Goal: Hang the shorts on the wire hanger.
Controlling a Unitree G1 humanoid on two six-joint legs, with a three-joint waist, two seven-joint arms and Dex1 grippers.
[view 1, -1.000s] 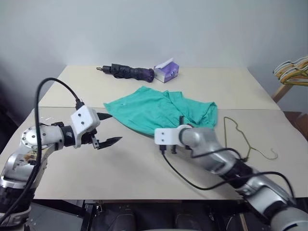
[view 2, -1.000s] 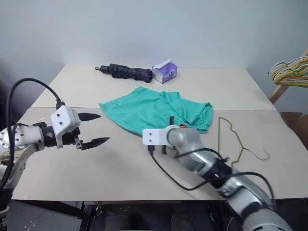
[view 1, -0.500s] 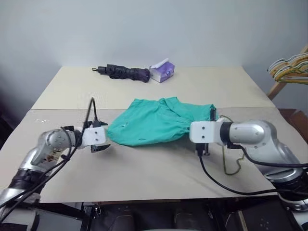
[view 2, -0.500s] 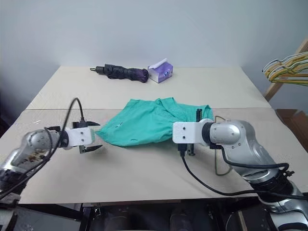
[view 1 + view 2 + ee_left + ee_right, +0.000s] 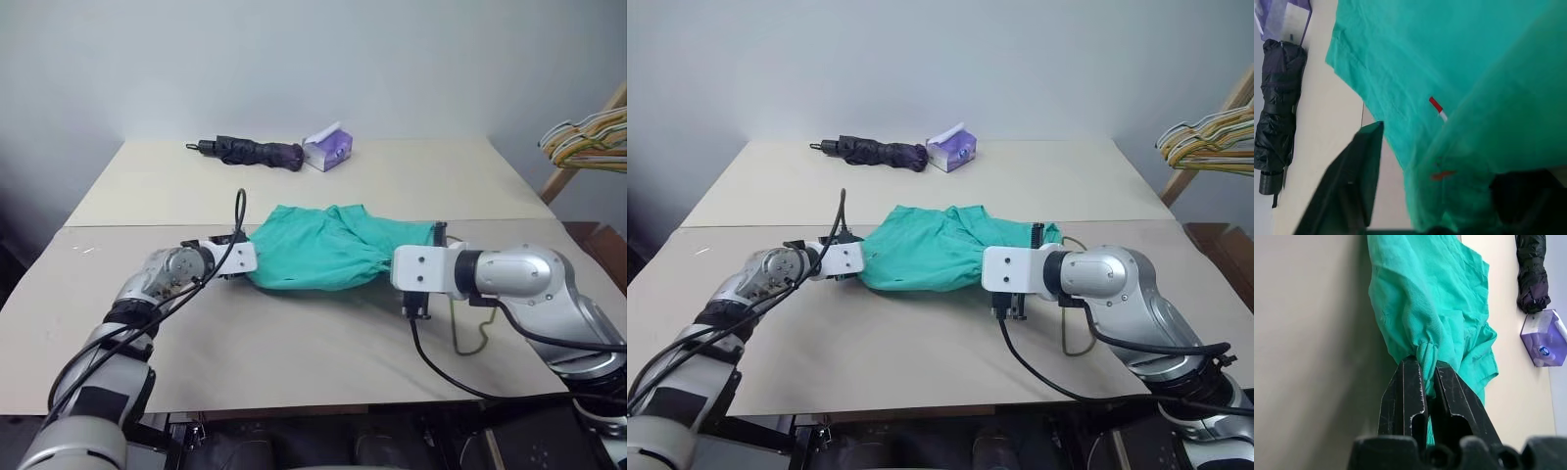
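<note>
Two grippers, both at the shorts (image 5: 328,257), one at each end. Left gripper (image 5: 238,264) sits at the shorts' left edge, its black fingers (image 5: 1354,178) spread apart with a fold of the cloth between them, not yet pinched. Right gripper (image 5: 1425,377) is clamped tight on a gathered bunch of cloth at the shorts' right end.

One wire hanger (image 5: 1065,338), thin and olive-gold, lies flat on the table (image 5: 294,352) just beside the shorts' right end, on the near side, partly hidden behind the right arm. Nothing hung on it.

One pair of shorts: teal-green, soft and rumpled. Lies on the table's middle between the two grippers, with creases running toward the pinched right end. Carries one small red tag (image 5: 1435,104) with a bit of white at its tip, seen in the left wrist view.

Well beyond the shorts, near the table's far edge: one folded dark umbrella (image 5: 257,152) lying on its side, and one purple tissue pack (image 5: 328,152) just beside the umbrella's end.

Far off to the right of the shorts, past the table: one bunch of pastel hangers (image 5: 588,142) on a wooden rack, too closely stacked to count.
</note>
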